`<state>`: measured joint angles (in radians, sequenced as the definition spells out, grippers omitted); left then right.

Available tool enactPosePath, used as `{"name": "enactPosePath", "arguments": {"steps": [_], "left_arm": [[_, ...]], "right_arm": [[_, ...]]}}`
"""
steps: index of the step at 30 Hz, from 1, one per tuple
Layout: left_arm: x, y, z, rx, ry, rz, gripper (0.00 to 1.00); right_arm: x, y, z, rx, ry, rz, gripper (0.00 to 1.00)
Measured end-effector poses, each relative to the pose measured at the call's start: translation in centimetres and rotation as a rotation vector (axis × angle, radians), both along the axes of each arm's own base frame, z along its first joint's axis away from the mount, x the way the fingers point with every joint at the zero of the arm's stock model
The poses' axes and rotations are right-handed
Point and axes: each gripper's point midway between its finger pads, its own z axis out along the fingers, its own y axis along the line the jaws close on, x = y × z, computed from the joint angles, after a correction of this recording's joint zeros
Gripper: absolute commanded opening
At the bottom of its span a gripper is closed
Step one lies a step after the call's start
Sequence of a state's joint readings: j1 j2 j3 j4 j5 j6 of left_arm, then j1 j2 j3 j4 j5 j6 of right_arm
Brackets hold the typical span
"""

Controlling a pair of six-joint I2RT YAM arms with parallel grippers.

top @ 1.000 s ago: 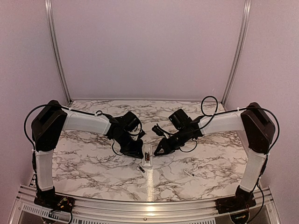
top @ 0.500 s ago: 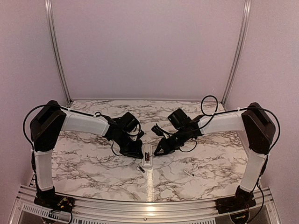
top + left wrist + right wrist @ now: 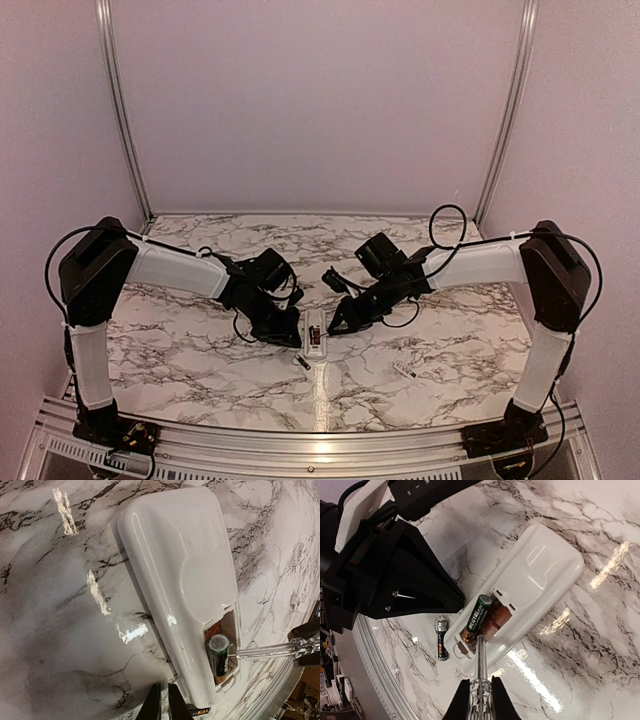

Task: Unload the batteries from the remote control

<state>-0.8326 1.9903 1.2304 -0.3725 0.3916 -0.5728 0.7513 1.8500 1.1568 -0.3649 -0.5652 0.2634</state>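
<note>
White remote control (image 3: 535, 575) may skid on slick desk (image 3: 600, 645) if right tool (image 3: 479, 700), clenched on thin rod (image 3: 481, 662), levers the battery (image 3: 476, 617) hard; left tool (image 3: 161, 702), clenched empty, merely flanks it.

Glossy white plastic remote control (image 3: 540, 575) on grey-veined white marble tabletop (image 3: 600, 645)
A green-and-black cylindrical battery (image 3: 474, 619) is seen in the remote control's reddish-copper recess (image 3: 497, 617); a black cylindrical battery (image 3: 441, 640) is seen beside the remote control.

This was a robotics lab booth. Pale walls (image 3: 320, 100) and aluminium rails (image 3: 120, 110) (eleven and one o'clock) enclosed a marble-patterned tabletop (image 3: 180, 350), with arm bases (image 3: 110, 428) at seven and five o'clock.
</note>
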Motion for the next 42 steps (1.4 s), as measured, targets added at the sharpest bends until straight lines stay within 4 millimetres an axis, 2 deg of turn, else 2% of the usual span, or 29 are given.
{"name": "enactPosePath", "arguments": {"steps": [18,28,35,42], "left_arm": [[-1.1,0.8,0.0,-0.002,0.006,0.009,0.07],[-1.5,1.0,0.8,-0.021,-0.009,0.023,0.07],[-2.4,1.7,0.3,-0.019,0.007,0.044,0.07],[-2.8,1.8,0.1,-0.027,0.007,0.060,0.07]], "right_arm": [[-0.3,0.4,0.2,-0.030,-0.003,-0.029,0.00],[-0.9,0.5,0.4,-0.047,0.016,-0.029,0.00],[-1.9,0.7,0.7,-0.073,0.041,-0.013,0.00],[-1.8,0.7,1.1,-0.087,0.037,-0.016,0.00]]}}
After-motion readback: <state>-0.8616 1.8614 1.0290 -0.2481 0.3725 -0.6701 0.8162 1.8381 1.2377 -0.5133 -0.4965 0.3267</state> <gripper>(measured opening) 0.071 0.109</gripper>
